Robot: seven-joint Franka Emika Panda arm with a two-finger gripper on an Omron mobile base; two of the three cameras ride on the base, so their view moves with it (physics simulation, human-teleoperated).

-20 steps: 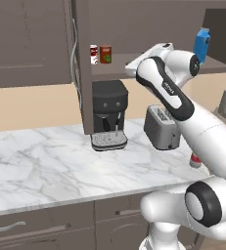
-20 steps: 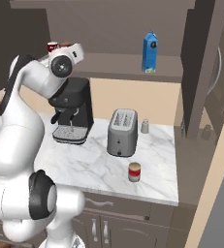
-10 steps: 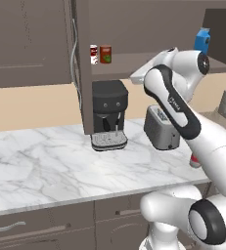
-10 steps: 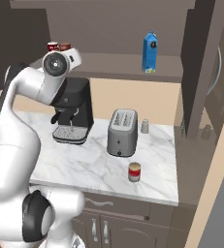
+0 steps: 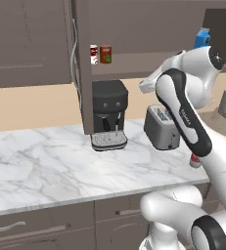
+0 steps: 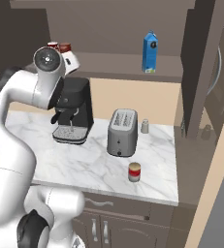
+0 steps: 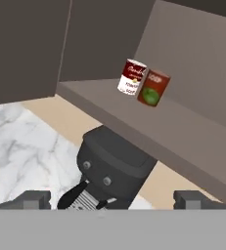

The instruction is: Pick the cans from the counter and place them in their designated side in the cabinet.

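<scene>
The dark red-brown can with a green patch (image 7: 153,88) stands upright on the cabinet shelf (image 7: 183,132), touching or nearly touching a slimmer white can with red marks (image 7: 133,76). The base views show the same pair, dark can (image 5: 105,53) (image 6: 65,47) beside the white one (image 5: 93,53). The other can, red above and pale below (image 6: 134,171), stands on the counter (image 6: 84,164) near its front right edge; the arm half hides it (image 5: 195,160) in the left base view. My gripper (image 7: 112,199) is open and empty, back from the shelf and above the coffee machine.
A black coffee machine (image 5: 109,114) stands under the shelf with a silver toaster (image 5: 161,127) to its right. A blue carton (image 6: 150,52) sits further right on the shelf. The open cabinet doors (image 5: 78,63) (image 6: 200,72) hang at both ends. A small shaker (image 6: 145,126) stands behind the toaster.
My hand has come down and away from the shelf, and the elbow has swung right. Both shelf cans and the counter can have stayed put.
</scene>
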